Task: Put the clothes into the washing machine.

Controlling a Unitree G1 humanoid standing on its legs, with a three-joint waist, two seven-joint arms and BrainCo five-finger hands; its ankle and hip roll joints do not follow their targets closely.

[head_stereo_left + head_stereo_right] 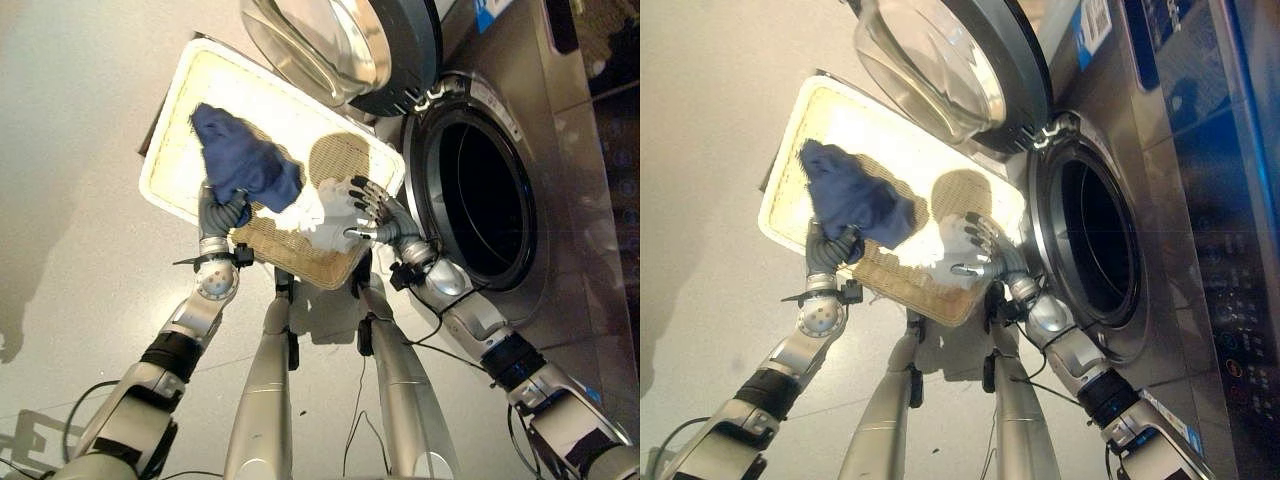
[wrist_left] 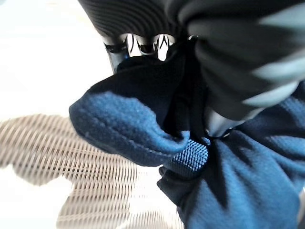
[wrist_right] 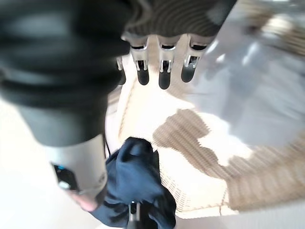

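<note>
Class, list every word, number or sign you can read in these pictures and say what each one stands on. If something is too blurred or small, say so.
Nothing here can be read.
White and blue sticker on the washing machine, above the door: print too small.
Control panel on its front: pale symbols, too small and blurred.
Blue garment held by the left hand, basket, right hand: no text.

Silver-grey arms with black joint bands; each robot hand (image 1: 365, 210) silver-fingered, dark-tipped, dark ribbed wrist cover.

Right hand (image 3: 162, 71) above basket (image 3: 248, 186), blue garment (image 3: 138, 186)
</note>
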